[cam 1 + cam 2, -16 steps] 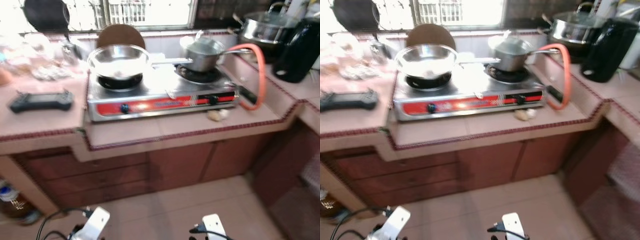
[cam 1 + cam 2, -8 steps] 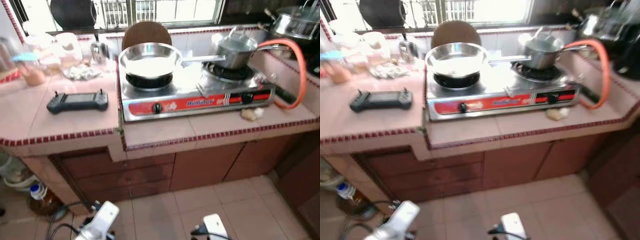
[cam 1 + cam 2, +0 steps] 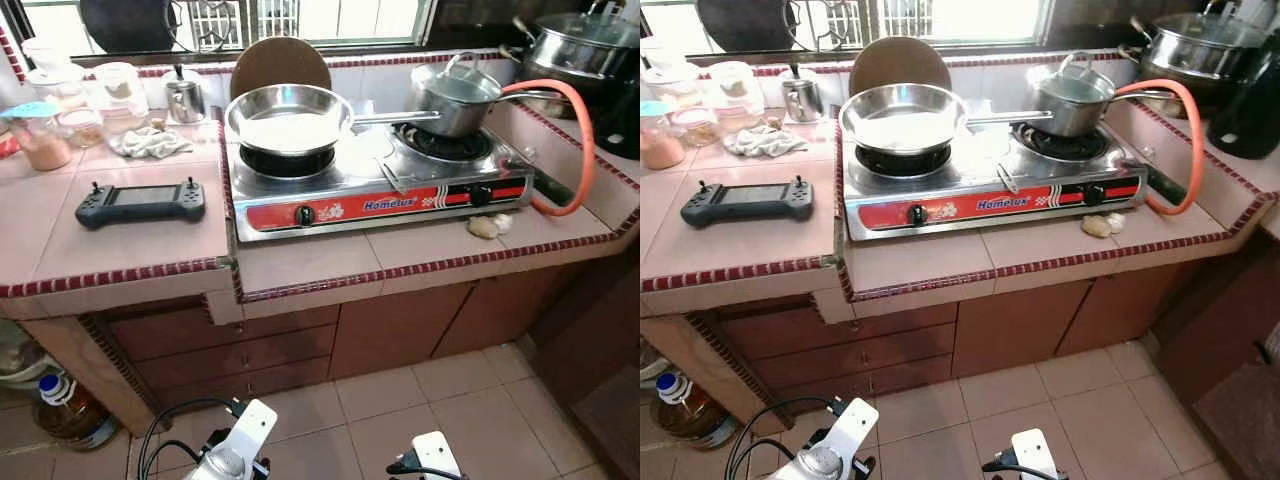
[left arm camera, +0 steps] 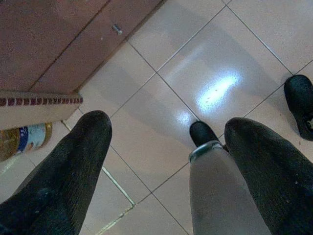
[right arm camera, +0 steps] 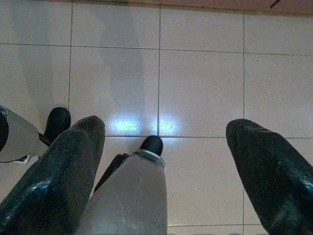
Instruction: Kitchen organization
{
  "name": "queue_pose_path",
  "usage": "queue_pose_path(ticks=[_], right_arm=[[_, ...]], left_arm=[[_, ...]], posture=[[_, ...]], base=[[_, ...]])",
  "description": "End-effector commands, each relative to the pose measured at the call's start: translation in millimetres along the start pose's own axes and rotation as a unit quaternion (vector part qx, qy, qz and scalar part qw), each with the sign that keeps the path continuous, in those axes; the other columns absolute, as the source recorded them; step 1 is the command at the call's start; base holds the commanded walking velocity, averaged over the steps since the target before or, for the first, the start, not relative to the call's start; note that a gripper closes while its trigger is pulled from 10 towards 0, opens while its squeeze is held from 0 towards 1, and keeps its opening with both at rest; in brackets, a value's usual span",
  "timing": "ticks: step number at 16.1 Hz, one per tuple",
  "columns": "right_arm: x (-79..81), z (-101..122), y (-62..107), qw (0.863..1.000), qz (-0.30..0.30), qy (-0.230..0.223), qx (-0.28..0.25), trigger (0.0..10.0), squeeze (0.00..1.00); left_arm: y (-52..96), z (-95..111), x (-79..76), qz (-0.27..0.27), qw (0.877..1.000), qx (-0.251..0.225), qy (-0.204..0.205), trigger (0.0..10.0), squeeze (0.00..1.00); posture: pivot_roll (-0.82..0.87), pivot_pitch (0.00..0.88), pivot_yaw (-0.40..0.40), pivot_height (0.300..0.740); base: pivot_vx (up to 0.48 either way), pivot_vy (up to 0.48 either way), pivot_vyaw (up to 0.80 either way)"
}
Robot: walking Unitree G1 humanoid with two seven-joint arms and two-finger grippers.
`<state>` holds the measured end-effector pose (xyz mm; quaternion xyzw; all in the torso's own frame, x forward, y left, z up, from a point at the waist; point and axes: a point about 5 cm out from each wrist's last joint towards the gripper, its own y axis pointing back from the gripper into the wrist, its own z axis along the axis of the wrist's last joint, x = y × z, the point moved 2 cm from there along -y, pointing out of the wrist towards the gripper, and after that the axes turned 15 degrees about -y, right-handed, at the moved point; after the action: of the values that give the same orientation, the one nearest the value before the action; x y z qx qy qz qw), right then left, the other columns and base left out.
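A steel gas stove [image 3: 380, 190] with a red front stands on the tiled counter [image 3: 330, 262]. On its left burner rests an empty steel frying pan [image 3: 288, 115], on its right burner a lidded saucepan [image 3: 455, 95]. A black handheld controller [image 3: 140, 203] lies on the counter left of the stove. Both arms hang low in front of the cabinets, the left arm [image 3: 240, 450] and the right arm [image 3: 430, 460]. My left gripper [image 4: 168, 126] is open over the floor tiles, holding nothing. My right gripper [image 5: 166, 128] is open too, also above bare floor.
An orange gas hose [image 3: 575, 130] loops off the stove's right end, with small pale lumps [image 3: 487, 226] beside it. Jars [image 3: 40, 135], a cloth [image 3: 150, 143] and a round wooden board [image 3: 280, 65] sit at the back. A large lidded pot [image 3: 590, 45] stands far right. An oil bottle [image 3: 65, 410] sits on the floor left.
The camera has swung left and sharpened, so more of the counter's left part came into view. Nothing on the counter has moved, and both arms still hang low.
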<state>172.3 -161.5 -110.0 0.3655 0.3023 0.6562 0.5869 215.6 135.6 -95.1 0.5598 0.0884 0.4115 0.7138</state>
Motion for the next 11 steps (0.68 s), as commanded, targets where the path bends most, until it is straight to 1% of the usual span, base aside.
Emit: queue_pose_path(ticks=[1,3,7,11], right_arm=[[-2.6,-2.0,0.7,1.000,-0.007,-0.001,0.003,10.0,0.00],[-2.5,-2.3,0.7,1.000,-0.007,-0.001,0.003,10.0,0.00],[-2.3,-2.6,0.7,1.000,-0.007,0.000,0.003,10.0,0.00],[-1.7,-3.5,0.8,1.000,-0.006,-0.001,0.004,10.0,0.00]], left_arm=[[-0.1,3.6,0.4,0.004,1.000,0.001,-0.009,10.0,0.00],[-0.2,7.0,-1.2,0.004,1.000,-0.001,-0.011,10.0,0.00],[0.4,-8.3,5.6,0.006,1.000,0.010,-0.008,10.0,0.00],[0.6,-11.4,6.3,0.005,1.000,0.012,-0.009,10.0,0.00]], posture=[[0.07,0.000,-0.019,0.740],[0.07,0.000,-0.019,0.740],[0.07,0.000,-0.019,0.740],[0.07,0.000,-0.017,0.740]], base=[[0.000,0.000,0.00],[0.000,0.000,0.00],[0.000,0.000,0.00],[0.000,0.000,0.00]])
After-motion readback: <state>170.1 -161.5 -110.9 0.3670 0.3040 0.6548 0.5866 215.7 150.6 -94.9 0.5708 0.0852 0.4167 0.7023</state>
